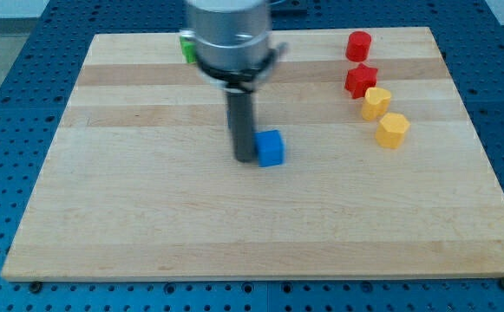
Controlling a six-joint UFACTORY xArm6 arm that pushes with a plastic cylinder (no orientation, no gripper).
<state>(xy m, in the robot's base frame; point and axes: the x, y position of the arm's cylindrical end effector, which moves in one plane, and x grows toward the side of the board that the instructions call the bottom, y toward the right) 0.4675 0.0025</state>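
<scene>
My tip [245, 159], the lower end of the straight dark rod, is seen resting on the pale wooden board [147, 217], approx. at the board's middle. No pincer is fitted, so nothing can be opened, closed or gripped; the rod only bears against things sideways. Nothing is held.

Touching the tip, or as near as can be judged, on its view-right side is a small blue cube-shaped block [271, 148]. It sits flat on the board w/ one face turned to the rod, which fits a block pressed from the view's left, though actual contact cannot be confirmed from this angle.

Further out, well apart to the view's right and toward the view's top, four blocks are grouped in a loose slanting line: a red cylinder-like block [358, 45] farthest up, a red star-like block [361, 81] below it, then a yellow block of rounded, unclear shape [376, 102] just beside the star, and a yellow hexagon-like block [393, 130] lowest. None is near the tip.

Behind the rod's grey metal mount, toward the view's top-left of the tip, a green block [186, 47] is partly hidden; its shape cannot be told. Around the board a blue perforated table [9, 104] is seen.
</scene>
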